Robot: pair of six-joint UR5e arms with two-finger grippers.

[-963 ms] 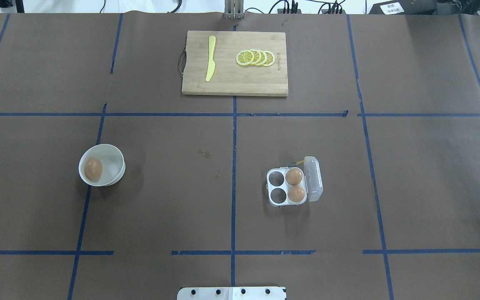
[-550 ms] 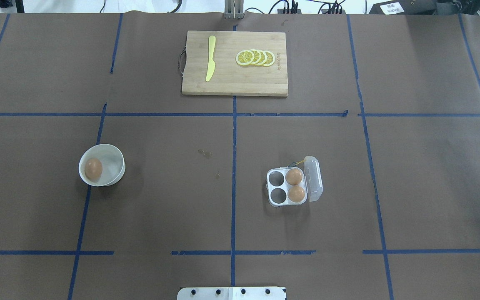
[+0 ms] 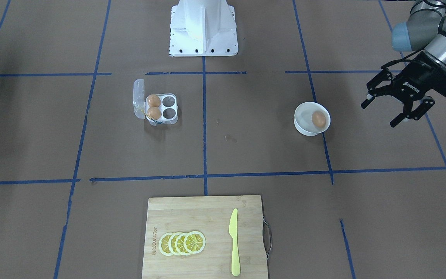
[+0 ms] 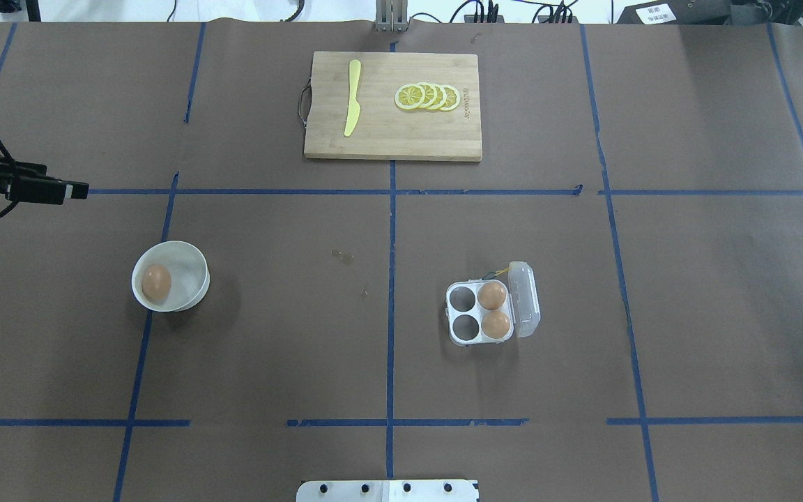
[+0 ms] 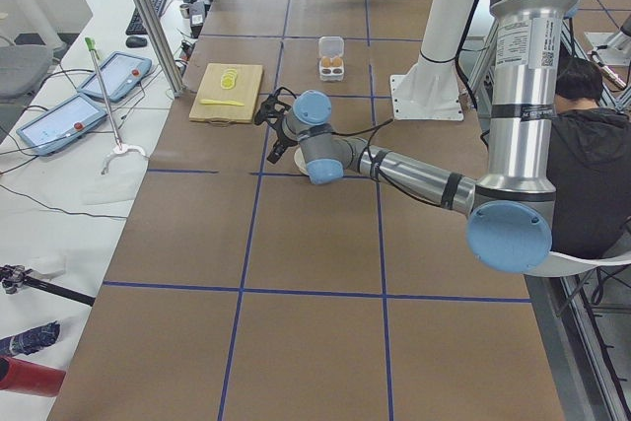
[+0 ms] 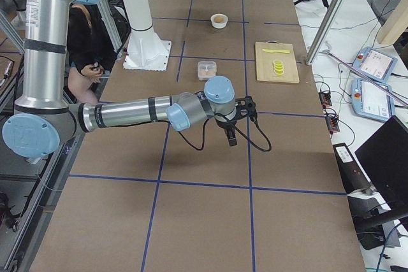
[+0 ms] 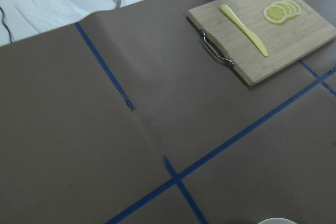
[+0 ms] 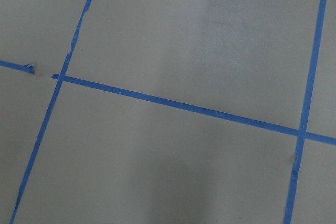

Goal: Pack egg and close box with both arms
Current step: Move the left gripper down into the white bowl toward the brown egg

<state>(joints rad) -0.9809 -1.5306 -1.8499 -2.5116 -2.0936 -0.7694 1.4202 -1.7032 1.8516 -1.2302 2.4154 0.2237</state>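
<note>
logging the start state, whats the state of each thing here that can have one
small square clear-plastic egg box: lid open, two cups filled, two empty
orange-brown egg in round white bowl: loose, unpacked
black left gripper: fingers open, empty
black right gripper: fingers open, empty

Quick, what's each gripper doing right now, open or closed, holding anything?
Left gripper: open, holding nothing.
Right gripper: open, holding nothing.

Overhead looks forward and down from behind the base (image 4: 387, 490); the front view faces it. Both share bench (image 4: 269, 335), board (image 4: 401, 139), bowl (image 4: 189, 275), box (image 4: 463, 311).
</note>
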